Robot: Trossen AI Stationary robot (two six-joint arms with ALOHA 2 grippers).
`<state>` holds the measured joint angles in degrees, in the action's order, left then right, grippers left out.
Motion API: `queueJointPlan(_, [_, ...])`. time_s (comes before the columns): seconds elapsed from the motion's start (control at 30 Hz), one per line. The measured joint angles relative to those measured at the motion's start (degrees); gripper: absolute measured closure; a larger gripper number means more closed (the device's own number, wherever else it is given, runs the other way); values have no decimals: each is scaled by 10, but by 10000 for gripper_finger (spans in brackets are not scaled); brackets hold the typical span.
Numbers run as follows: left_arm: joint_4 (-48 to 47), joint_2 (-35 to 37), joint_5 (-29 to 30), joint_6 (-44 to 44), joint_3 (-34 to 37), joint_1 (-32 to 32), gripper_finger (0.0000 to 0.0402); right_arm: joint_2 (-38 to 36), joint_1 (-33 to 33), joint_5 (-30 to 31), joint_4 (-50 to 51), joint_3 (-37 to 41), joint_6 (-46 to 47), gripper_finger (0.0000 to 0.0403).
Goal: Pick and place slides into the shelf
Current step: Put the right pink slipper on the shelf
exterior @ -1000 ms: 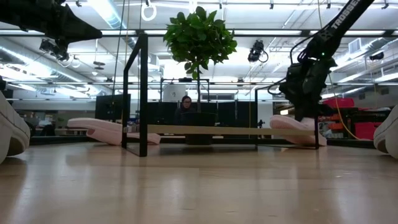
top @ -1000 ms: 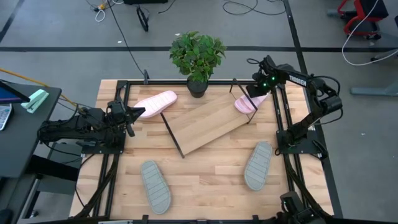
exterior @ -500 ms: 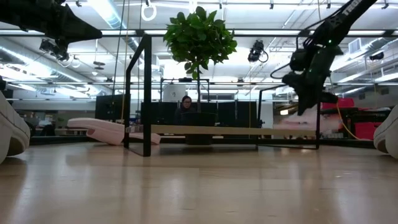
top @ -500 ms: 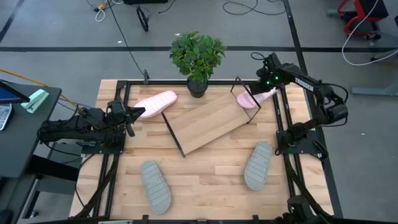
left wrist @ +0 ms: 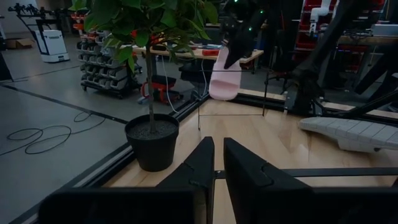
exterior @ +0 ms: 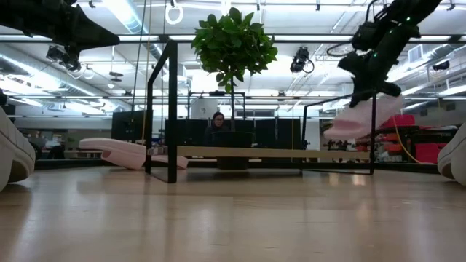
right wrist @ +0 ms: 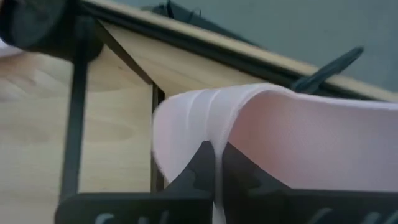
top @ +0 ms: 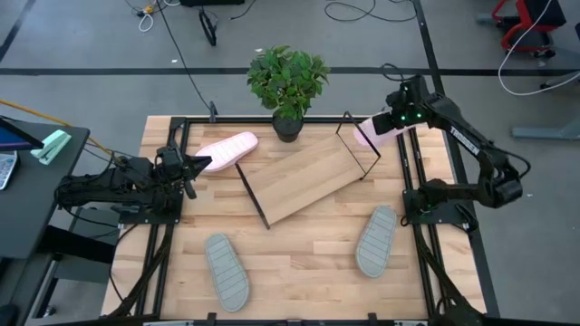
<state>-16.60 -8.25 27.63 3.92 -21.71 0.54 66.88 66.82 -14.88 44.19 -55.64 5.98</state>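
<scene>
High view: right end effector (top: 391,122) clamps a pink slide (top: 373,130), apparently lifted, above the shelf (top: 304,180) corner.

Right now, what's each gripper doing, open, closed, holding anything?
Left gripper: slightly open, empty, at the table's left edge.
Right gripper: shut on a pink sandal, lifted off the table.

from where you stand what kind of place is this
Probably a robotics lab or workshop: a wooden table inside a black metal frame, cables across a grey floor, and wheeled racks and workbenches behind a potted plant.
</scene>
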Motion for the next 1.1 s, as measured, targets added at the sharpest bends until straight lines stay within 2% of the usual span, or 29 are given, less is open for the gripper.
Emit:
queueJointPlan(0.17, [0, 0, 0, 0, 0, 0, 367, -24, -16, 31, -16, 0, -1, 394])
queueJointPlan(0.47, [0, 0, 0, 0, 0, 0, 359, -45, -69, 163, -44, -5, -39, 394])
queueJointPlan(0.67, [0, 0, 0, 0, 0, 0, 365, -67, -106, 253, -37, -68, -84, 394])
queueJointPlan(0.73, [0, 0, 0, 0, 0, 0, 367, -77, -119, 259, -35, -97, -101, 394])
queueJointPlan(0.83, [0, 0, 0, 0, 0, 0, 365, -85, -141, 231, -35, -144, -117, 394])
queueJointPlan(1.1, [0, 0, 0, 0, 0, 0, 360, -73, -209, -10, -11, -251, -140, 394])
